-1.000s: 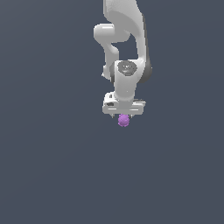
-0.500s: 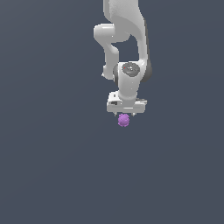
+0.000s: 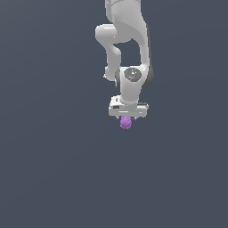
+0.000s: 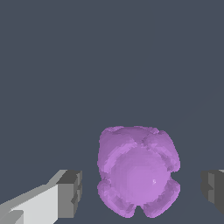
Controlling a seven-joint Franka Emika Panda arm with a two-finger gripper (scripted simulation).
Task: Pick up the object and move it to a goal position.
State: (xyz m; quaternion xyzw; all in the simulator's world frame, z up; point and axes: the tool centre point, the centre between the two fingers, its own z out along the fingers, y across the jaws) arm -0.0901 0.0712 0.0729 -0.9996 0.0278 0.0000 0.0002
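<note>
The object (image 4: 138,175) is a glossy purple lumpy blob with rounded knobs, resting on the dark grey floor. In the wrist view it sits between my two dark finger pads (image 4: 70,192), with a clear gap on each side. My gripper (image 4: 141,192) is open around it and touches it on neither side. The exterior view has the white hand (image 3: 128,109) pointing straight down, with the object (image 3: 126,123) showing just beneath it and the fingers themselves too small to make out.
A plain dark grey floor (image 3: 53,169) surrounds the object on all sides. The white arm (image 3: 127,40) rises from the hand to the frame's upper edge. No other objects or goal marker show.
The hand has drifted very slightly to the exterior view's right over the object. The object stays in nearly the same place.
</note>
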